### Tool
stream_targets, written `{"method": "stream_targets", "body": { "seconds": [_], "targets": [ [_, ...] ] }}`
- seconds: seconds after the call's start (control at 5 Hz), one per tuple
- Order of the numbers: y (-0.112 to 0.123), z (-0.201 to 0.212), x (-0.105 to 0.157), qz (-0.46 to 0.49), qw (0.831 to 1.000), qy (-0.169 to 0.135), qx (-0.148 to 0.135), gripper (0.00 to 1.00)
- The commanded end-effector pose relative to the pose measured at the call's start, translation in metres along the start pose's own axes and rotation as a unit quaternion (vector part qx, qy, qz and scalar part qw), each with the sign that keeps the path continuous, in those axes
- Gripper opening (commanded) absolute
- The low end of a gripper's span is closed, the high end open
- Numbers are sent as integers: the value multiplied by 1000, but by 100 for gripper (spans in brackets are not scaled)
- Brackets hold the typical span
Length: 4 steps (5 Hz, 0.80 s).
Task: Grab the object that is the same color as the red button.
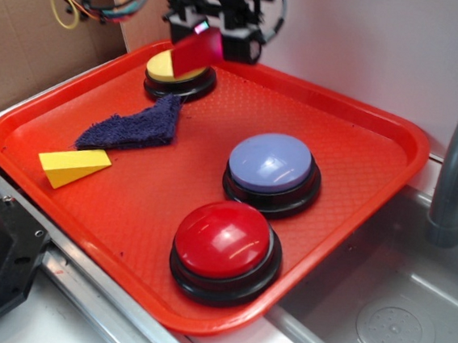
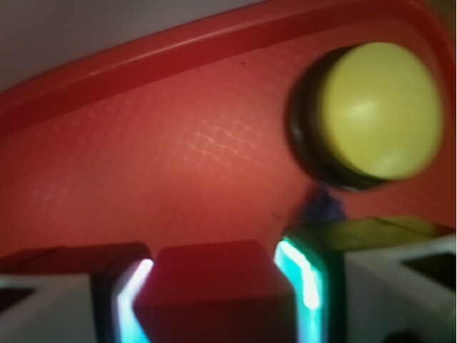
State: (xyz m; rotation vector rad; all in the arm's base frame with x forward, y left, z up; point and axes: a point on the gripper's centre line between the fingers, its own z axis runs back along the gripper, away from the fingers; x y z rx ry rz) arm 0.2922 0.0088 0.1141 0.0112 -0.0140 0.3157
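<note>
Gripper (image 2: 214, 293) clamps red wedge block (image 1: 198, 51) btwn both fingers, lifted off red tray (image 1: 357, 103). Yellow button (image 1: 174, 70) sits just below/behind it. Red button (image 1: 224, 240) well away, toward tray's near edge, w/ lavender button (image 1: 272, 164) in btwn.

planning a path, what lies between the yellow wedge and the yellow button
The dark blue cloth lies between yellow wedge and yellow button, seen in the exterior view.

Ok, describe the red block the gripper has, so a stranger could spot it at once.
Start at the big red tray and go to its far corner, where the yellow button sits. Just above that button, the gripper holds the small red block off the tray. It is flat-faced and dark red, unlike the yellow wedge lying near the tray's left edge.
</note>
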Motion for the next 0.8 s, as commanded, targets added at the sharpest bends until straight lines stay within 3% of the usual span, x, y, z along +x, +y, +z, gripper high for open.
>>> {"method": "stream_targets", "body": {
  "seconds": [0.0,0.4,0.6],
  "targets": [
    [48,49,-53,-43,999,-20,-20,0],
    [63,39,-106,-82,996,-27,-10,0],
    [66,39,-100,-62,997,-27,-32,0]
  ]
}}
